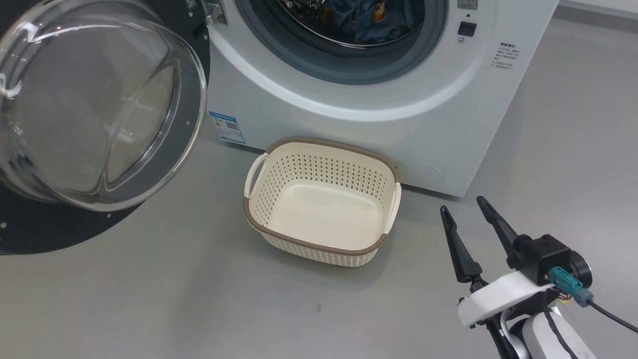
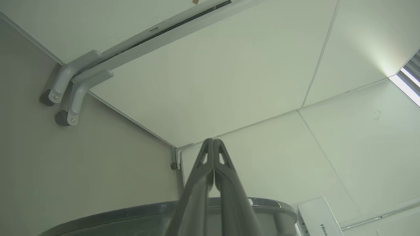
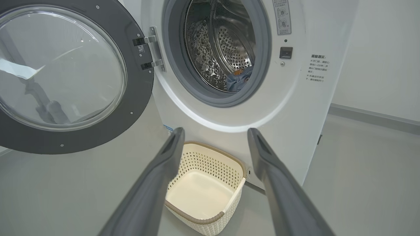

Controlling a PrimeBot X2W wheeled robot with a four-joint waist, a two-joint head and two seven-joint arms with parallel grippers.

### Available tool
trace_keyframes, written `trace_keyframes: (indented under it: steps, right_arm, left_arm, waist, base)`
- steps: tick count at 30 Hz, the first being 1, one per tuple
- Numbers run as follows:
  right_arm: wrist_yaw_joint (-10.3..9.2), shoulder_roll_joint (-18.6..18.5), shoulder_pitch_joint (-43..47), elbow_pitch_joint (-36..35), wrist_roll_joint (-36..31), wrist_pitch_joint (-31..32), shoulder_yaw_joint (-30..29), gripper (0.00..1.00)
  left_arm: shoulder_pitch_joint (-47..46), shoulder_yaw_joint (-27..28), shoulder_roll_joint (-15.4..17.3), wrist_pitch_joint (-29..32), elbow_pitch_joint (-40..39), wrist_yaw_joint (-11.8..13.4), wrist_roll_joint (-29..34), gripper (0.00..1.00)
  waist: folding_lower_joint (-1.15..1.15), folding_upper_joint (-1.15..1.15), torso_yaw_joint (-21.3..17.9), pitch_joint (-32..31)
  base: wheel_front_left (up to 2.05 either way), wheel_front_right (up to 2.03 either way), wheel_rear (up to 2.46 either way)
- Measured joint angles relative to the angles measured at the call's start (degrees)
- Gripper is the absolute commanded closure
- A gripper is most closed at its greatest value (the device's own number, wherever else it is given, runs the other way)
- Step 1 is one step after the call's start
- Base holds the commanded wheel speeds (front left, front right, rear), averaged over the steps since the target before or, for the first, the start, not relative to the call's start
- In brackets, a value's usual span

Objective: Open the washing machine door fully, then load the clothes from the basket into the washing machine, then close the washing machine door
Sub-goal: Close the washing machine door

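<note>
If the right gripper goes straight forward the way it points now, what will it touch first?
Probably the white front of the washing machine, just below the drum opening; the right gripper, jaws open, aims above the basket. Depth is uncertain.

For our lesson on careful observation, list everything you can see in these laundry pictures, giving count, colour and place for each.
washing machine: one, white, behind the basket
washing machine door: one, black rim with clear glass, swung open at the left
clothes: count unclear, blue with orange patches, inside the drum
basket: one, cream with brown rim, empty, on the floor before the washer
label sticker: one, blue, washer's lower front
floor: one, grey, under everything
ceiling brackets: two, grey, where wall meets ceiling, left wrist view
right arm's fingers: two, dark, spread apart, right of the basket
left arm's fingers: two, dark, pressed together, pointing toward the ceiling
</note>
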Motion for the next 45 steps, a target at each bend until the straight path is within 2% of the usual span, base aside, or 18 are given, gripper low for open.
trace_keyframes:
  steps: [9,27,45]
  right_arm:
    - [-0.02,-1.6,-0.2,-2.3,-0.4,1.9,-0.4,0.00]
    - [-0.42,-3.4,-1.3,-5.5,-0.6,4.0,-1.0,0.00]
    - [-0.46,-4.7,-1.4,-7.1,-0.6,5.4,-1.9,0.00]
  left_arm:
    - [-2.3,2.5,2.1,1.3,3.9,0.1,-2.2,1.00]
    - [-7.0,2.8,2.2,0.5,9.8,-0.5,-3.1,1.00]
    - [-8.7,2.5,2.0,-0.1,15.0,-2.0,-4.1,1.00]
  waist:
    - [0.00,0.00,-1.6,3.6]
    - [0.00,0.00,-3.2,9.6]
    - [0.00,0.00,-3.7,11.1]
  base:
    - [0.00,0.00,0.00]
    - [0.00,0.00,0.00]
    - [0.00,0.00,0.00]
